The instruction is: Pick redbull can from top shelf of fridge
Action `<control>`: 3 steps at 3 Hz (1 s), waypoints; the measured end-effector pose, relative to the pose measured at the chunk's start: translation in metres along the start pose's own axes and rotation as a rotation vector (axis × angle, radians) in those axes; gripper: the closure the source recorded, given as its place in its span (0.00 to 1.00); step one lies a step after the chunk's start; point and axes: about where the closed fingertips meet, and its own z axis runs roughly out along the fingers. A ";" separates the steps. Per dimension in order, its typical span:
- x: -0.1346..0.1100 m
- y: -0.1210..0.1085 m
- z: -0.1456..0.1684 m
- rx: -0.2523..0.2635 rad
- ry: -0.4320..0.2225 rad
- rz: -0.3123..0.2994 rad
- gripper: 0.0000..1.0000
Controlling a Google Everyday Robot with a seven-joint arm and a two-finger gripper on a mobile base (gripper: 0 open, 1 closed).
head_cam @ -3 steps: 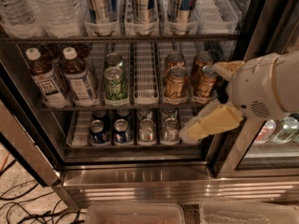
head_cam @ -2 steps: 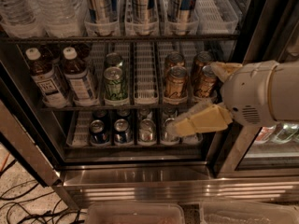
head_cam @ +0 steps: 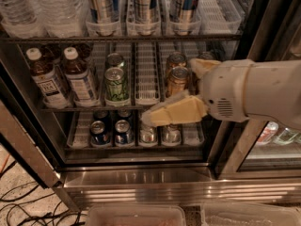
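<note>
The redbull can (head_cam: pixel 145 3) stood in the middle clear lane cup on the top shelf (head_cam: pixel 56 39) of the fridge (head_cam: pixel 141 182). It was well above the pincer (head_cam: pixel 168 91) and a little to its left, untouched. The pincer was spread wide and held nothing, in front of the gold cans (head_cam: pixel 176 79) one rack down. A green can (head_cam: pixel 116 84) stood to its left.

I see the gripper (head_cam: pixel 170 92) mid-frame, right of centre, in front of the middle rack (head_cam: pixel 146 74). On the top shelf (head_cam: pixel 47 39) of the fridge (head_cam: pixel 141 182), the redbull can (head_cam: pixel 146 4) stands at top centre between two other cans (head_cam: pixel 101 4), with bottles (head_cam: pixel 56 8) to their left.
</note>
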 end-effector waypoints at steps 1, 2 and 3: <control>-0.003 0.003 0.001 -0.004 0.001 -0.006 0.00; 0.009 0.014 0.004 0.069 -0.020 -0.001 0.00; 0.017 0.010 0.008 0.219 -0.071 0.010 0.00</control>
